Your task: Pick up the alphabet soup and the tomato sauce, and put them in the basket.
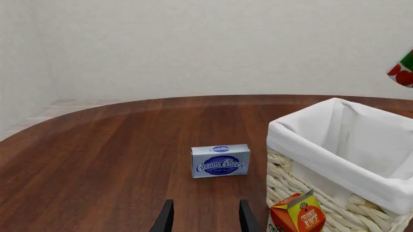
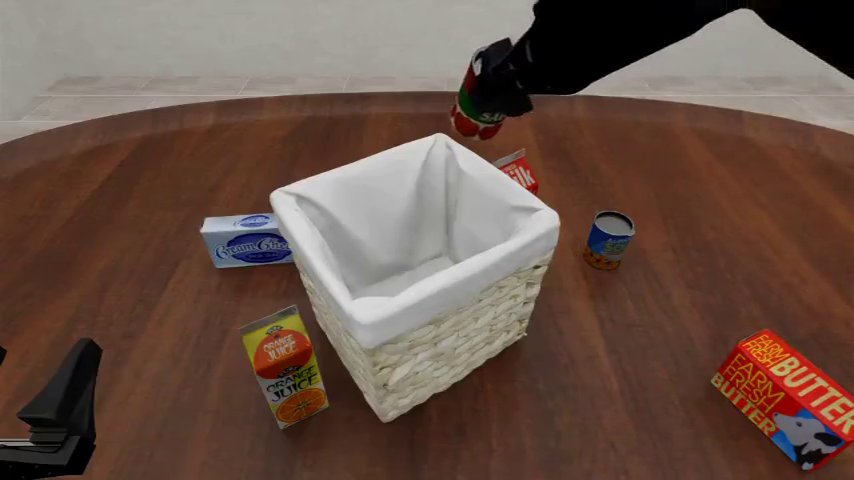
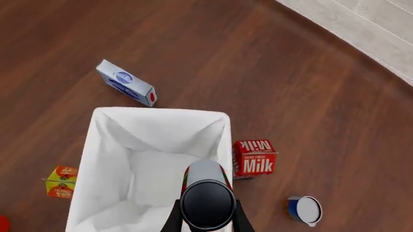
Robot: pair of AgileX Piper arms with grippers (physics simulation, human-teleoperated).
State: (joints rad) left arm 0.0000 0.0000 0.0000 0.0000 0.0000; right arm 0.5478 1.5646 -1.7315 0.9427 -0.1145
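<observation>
Right gripper (image 3: pixel 208 223) clamps tomato sauce (image 2: pixel 478 100) above basket (image 2: pixel 527 215); left gripper (image 1: pixel 205 217) wide, empty.

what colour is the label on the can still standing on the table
Blue, orange-yellow at its base, on the alphabet soup; the front view shows it best.

Woven wicker basket (image 2: pixel 441 345), cloth-lined

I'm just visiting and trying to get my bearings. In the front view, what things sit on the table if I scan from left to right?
cream cheese box → orange juice carton → basket → alphabet soup → butter box. I left out the milk carton, which is half hidden behind the basket's rim.
</observation>
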